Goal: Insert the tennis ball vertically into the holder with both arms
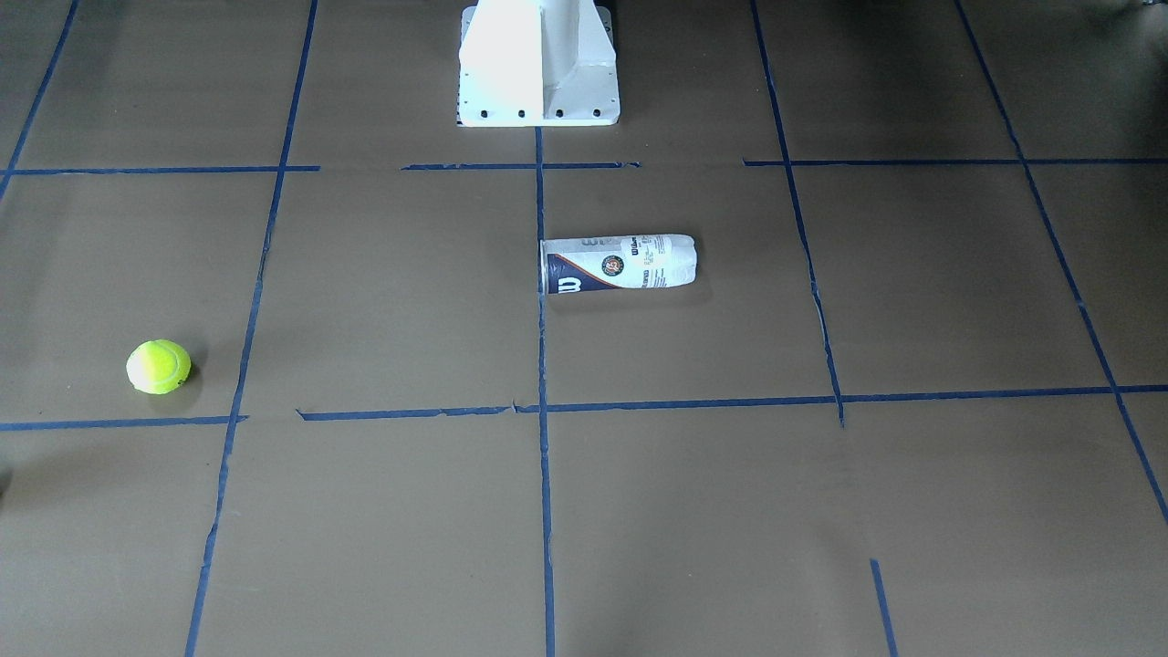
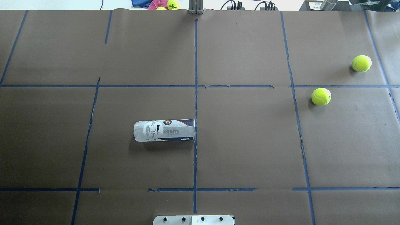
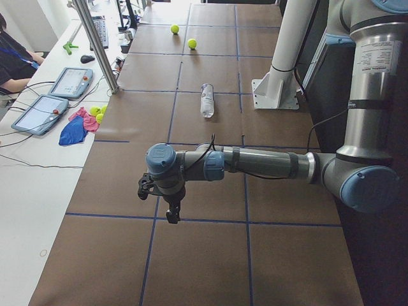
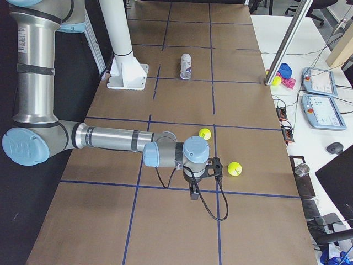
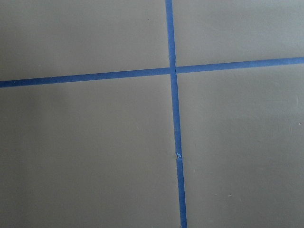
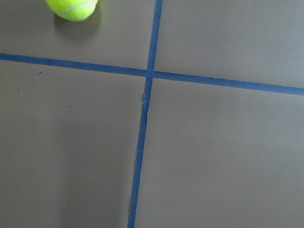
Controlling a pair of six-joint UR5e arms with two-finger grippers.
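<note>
The brown table (image 2: 250,150) carries a grid of blue tape. The left arm (image 3: 255,164) and the right arm (image 4: 110,138) each stretch out level over opposite ends of it. The holder (image 2: 164,130) lies on its side near the middle, its rimmed end at the centre tape line. The tennis ball (image 2: 321,96) rests well apart on the robot's right, with another ball (image 2: 361,63) near it. The left end effector (image 3: 172,213) and the right end effector (image 4: 193,193) both point down. Whether either is spread or pressed together cannot be told.

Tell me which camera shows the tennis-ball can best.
Overhead exterior: the holder lies on its side, largest there, label legible. Front-facing shows it nearly as well; both side views show it small and far; the wrist cameras miss it.
</note>
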